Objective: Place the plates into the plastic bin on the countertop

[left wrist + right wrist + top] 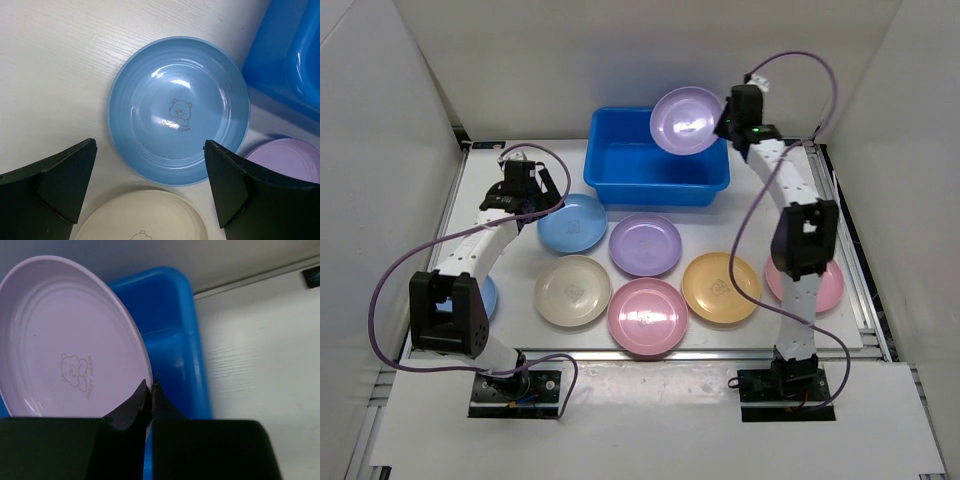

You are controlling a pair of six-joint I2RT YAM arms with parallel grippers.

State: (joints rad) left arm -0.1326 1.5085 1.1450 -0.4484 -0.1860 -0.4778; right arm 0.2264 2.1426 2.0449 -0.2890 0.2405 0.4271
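The right claw (pixel 725 125) was clenched on the rim of a lilac plate (pixel 686 120), held tilted over the 1 o'clock corner of the blue bin (pixel 660 190). The left claw (pixel 150 144) hung released above a blue plate (pixel 573 222) at the bin's 7 o'clock. A purple plate (pixel 645 244), beige plate (pixel 572 290), pink plate (pixel 647 315) and orange plate (pixel 720 287) crowded the countertop (pixel 740 220) toward 6 o'clock.

Glossy plastic plates (pixel 178 111); white wood-grain countertop (pixel 55 75).
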